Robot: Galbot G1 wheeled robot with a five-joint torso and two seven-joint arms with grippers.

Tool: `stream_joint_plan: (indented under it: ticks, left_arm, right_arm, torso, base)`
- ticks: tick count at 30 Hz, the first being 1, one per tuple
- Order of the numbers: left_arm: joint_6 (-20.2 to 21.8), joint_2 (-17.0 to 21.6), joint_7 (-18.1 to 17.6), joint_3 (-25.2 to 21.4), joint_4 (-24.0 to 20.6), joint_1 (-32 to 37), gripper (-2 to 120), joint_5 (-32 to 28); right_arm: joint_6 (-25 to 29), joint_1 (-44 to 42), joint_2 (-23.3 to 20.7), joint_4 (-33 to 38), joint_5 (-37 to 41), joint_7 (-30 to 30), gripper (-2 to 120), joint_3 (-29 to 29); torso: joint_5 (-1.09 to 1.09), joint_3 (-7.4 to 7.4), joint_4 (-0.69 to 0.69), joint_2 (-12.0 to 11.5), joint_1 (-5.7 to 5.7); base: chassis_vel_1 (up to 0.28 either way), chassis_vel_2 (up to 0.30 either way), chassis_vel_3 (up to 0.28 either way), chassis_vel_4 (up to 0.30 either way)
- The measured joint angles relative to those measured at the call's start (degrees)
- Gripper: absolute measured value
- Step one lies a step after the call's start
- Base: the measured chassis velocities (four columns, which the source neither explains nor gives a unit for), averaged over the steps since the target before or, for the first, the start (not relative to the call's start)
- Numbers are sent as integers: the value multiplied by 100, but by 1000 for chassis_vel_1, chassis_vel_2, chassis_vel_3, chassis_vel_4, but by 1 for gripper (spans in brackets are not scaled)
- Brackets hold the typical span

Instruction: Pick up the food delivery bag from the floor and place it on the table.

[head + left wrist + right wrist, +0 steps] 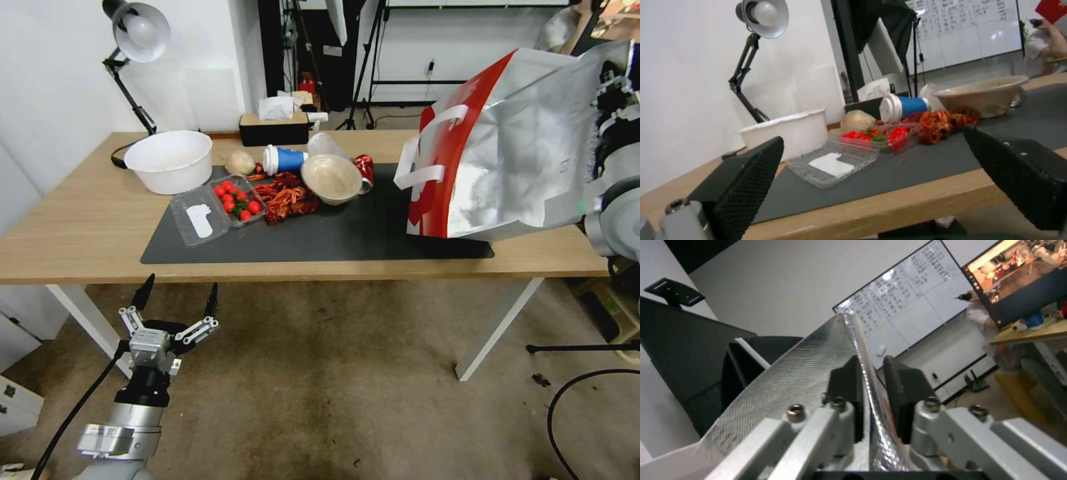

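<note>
**A:** Start at the jaws. What has the right gripper [871, 396] got?

**B:** In the right wrist view its two black pads are pressed in on a thin foil edge of the food delivery bag [507, 153], pinching that silver rim between them. In the head view the arm sits at the far right of the frame, at the bag's open top.

**A:** And the other one?

**B:** The left gripper [179, 298] hovers at the lower left of the head frame, below the front edge of the table [80, 227], its fingers spread wide and holding nothing.

**A:** Where is the bag, then?

**B:** Off the floor [333, 373]. It is tilted, with its lower corner over the right end of the dark mat [347, 233]; I cannot tell whether it rests there or hangs just above. The white strap handles [427, 150] dangle loose on the red side.

**A:** How would you expect it to handle?

**B:** Soft and light, I judge. The foil wall creases and sags, so it has no stiffness of its own. Foil is slick, and a pinch on one rim lets the body swing and tip.

**A:** A better hold?

**B:** Probably the straps, or the reinforced rim near them. The bowls [331, 177] and the cup [283, 160] stand to the bag's left, at the centre of the frame, so any swing that way is a risk.
</note>
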Motion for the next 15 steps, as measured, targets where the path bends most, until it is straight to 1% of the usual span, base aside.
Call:
stream_joint_plan:
  ticks: [1, 2, 5, 6, 7, 9, 10, 12, 13, 14, 15]
  left_arm:
    - [0, 1, 0, 1, 18, -5, 100, -1]
    - [0, 1, 0, 1, 18, -5, 100, -1]
    - [0, 6, 0, 4, 50, -23, 100, -5]
    - [0, 6, 0, 4, 50, -23, 100, -5]
    - [0, 8, 0, 5, 52, -25, 100, -6]
    - [0, 9, 1, 9, 52, -29, 100, -7]
    - [0, 9, 1, 9, 52, -29, 100, -7]
    - [0, 10, 1, 11, 52, -29, 100, -8]
    - [0, 10, 1, 11, 53, -28, 100, -8]
    - [0, 10, 1, 11, 53, -28, 100, -8]
    - [-2, 10, 2, 11, 52, -24, 100, -8]
  right_arm:
    - [-9, 6, 0, -4, -6, -18, 24, -2]
    - [-9, 6, 0, -4, -6, -18, 24, -2]
    - [-18, 6, -3, -6, -19, -59, 36, -1]
    - [-18, 6, -3, -6, -19, -59, 36, -1]
    - [-19, 1, -9, -6, -25, -66, 40, 3]
    - [-20, -24, -26, -6, -35, -98, 52, 24]
    - [-20, -24, -26, -6, -35, -98, 52, 24]
    - [-19, -62, -39, -6, -52, -156, 62, 45]
    - [-11, -81, -50, -8, -74, -197, 65, 51]
    - [-11, -81, -50, -8, -74, -197, 65, 51]
    - [3, -98, -61, -17, -95, -244, 70, 59]
  torso:
    - [0, 0, 0, 0, 0]
    - [0, 0, 0, 0, 0]
    - [0, 0, 0, 0, 0]
    - [0, 0, 0, 0, 0]
    - [0, 0, 0, 0, 0]
    - [0, 0, 0, 0, 0]
    - [0, 0, 0, 0, 0]
    - [0, 0, 0, 0, 0]
    - [0, 0, 0, 0, 0]
    - [0, 0, 0, 0, 0]
    - [0, 0, 0, 0, 0]
  base:
    - [0, 0, 0, 0]
    - [0, 0, 0, 0]
    - [0, 0, 0, 0]
    - [0, 0, 0, 0]
    - [0, 0, 0, 0]
    - [0, 0, 0, 0]
    - [0, 0, 0, 0]
    - [0, 0, 0, 0]
    - [0, 0, 0, 0]
    - [0, 0, 0, 0]
    - [0, 0, 0, 0]
